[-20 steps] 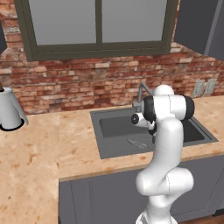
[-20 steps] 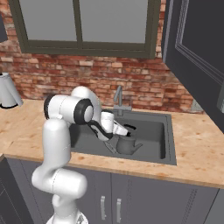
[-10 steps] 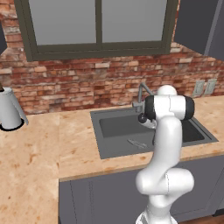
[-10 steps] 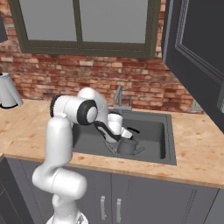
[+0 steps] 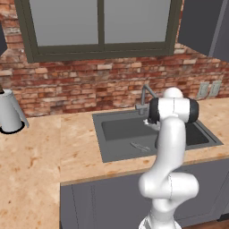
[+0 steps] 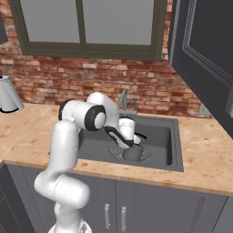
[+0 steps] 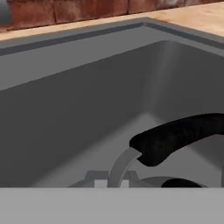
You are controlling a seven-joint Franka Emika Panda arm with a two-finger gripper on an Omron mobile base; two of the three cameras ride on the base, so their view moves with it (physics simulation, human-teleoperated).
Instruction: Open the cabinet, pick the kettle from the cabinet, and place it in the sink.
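Note:
The kettle, squat and grey with a black arched handle, sits low inside the dark grey sink, at or just above its floor. My gripper reaches down into the basin and is shut on the kettle's handle; the fingertips themselves are hidden. In the left base view my own arm covers the hand and the kettle, and the sink shows around it. The cabinet hangs at the upper right with its door swung open toward me.
A slim faucet stands behind the basin. At the far left of the wooden counter stands a white paper towel roll. A brick wall and a window run along the back. A small grey piece lies on the sink floor.
My arm has leaned further right over the sink, and the hand has sunk slightly with the kettle still in it.

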